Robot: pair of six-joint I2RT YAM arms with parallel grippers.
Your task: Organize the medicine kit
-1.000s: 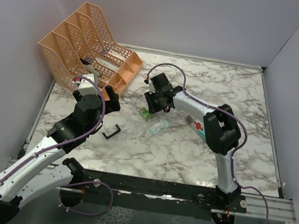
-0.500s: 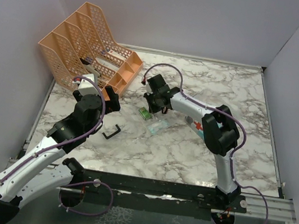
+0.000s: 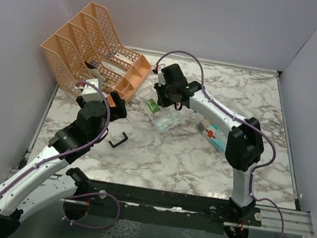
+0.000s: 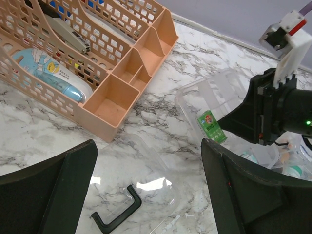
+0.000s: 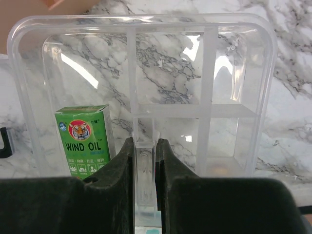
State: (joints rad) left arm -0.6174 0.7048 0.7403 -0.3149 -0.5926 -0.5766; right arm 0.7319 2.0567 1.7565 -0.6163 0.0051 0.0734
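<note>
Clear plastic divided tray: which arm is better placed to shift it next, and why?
Right. The right end effector grips a divider of the clear plastic divided tray; the left end effector hangs open, apart, beside the peach mesh rack.

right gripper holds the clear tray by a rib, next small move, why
Probably carry it level toward the clear plastic red-cross kit box: the right gripper is shut on a rib of the clear plastic divided tray, and the small green box sits loose inside.

Our left arm and right arm are white shells with chunky black joints, a purple cable running along each. Left tool and right tool have black fingers; the right one shows a tiny green light.
</note>
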